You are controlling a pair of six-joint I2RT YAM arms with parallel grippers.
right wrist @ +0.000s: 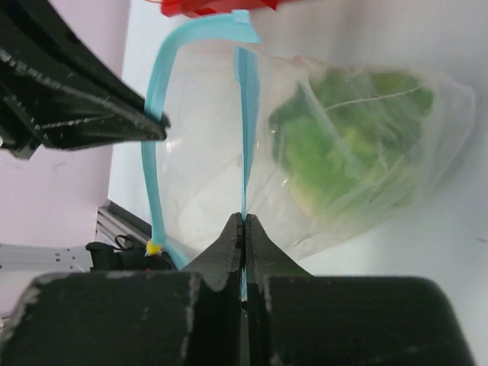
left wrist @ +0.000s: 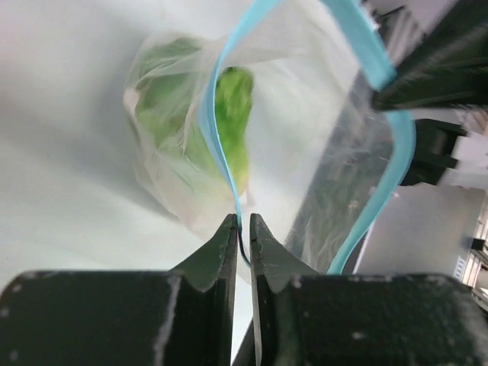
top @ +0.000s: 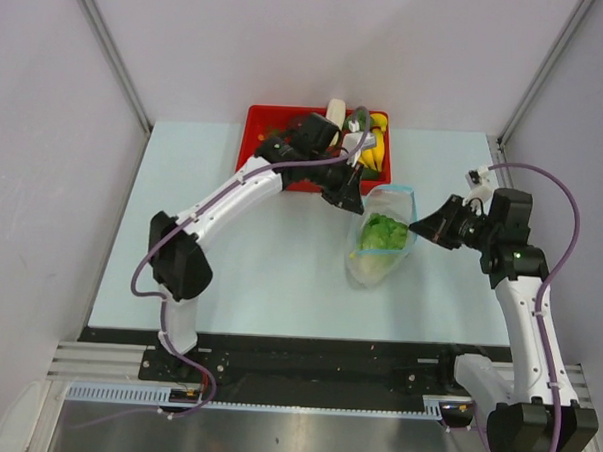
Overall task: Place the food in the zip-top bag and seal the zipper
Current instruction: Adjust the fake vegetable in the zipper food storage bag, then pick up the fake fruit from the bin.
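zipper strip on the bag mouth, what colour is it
Light blue. The zipper shows best in the right wrist view, edging the clear zip-top bag.
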